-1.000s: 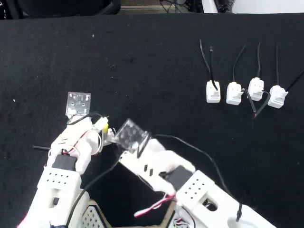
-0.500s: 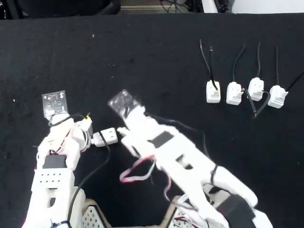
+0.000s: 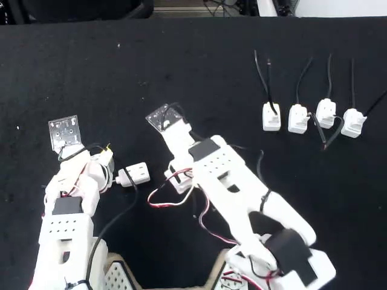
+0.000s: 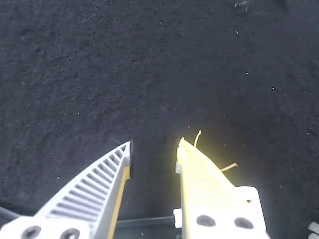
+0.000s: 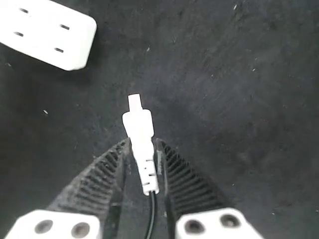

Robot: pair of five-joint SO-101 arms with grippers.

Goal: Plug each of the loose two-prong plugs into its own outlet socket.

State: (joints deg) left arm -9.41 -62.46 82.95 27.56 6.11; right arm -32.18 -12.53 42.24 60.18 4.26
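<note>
From above, a white outlet block point(image 3: 135, 176) lies on the black table point(image 3: 181, 66) between the two arms, and its black cord runs off to the left under the left gripper. The left arm point(image 3: 68, 205) stands just beside the block. The right arm point(image 3: 224, 175) stretches over the table on the block's other side. Well apart, at the far right, four white plugs point(image 3: 298, 119) with black cords lie in a row; I cannot tell whether they sit in sockets.

From the left wrist, the left gripper point(image 4: 154, 144) hangs over the table. Its fingers, one white and one yellow, are partly open with a clear gap and hold nothing.

From the right wrist, the right gripper point(image 5: 141, 144) is closed on a small white plug point(image 5: 138, 122), pinching its rear part. The plug's front end sticks out past the fingertips, and its thin black cord point(image 5: 151, 219) trails back between the fingers. The outlet block lies on the table near this plug but apart from it, with its slots facing up.
</note>
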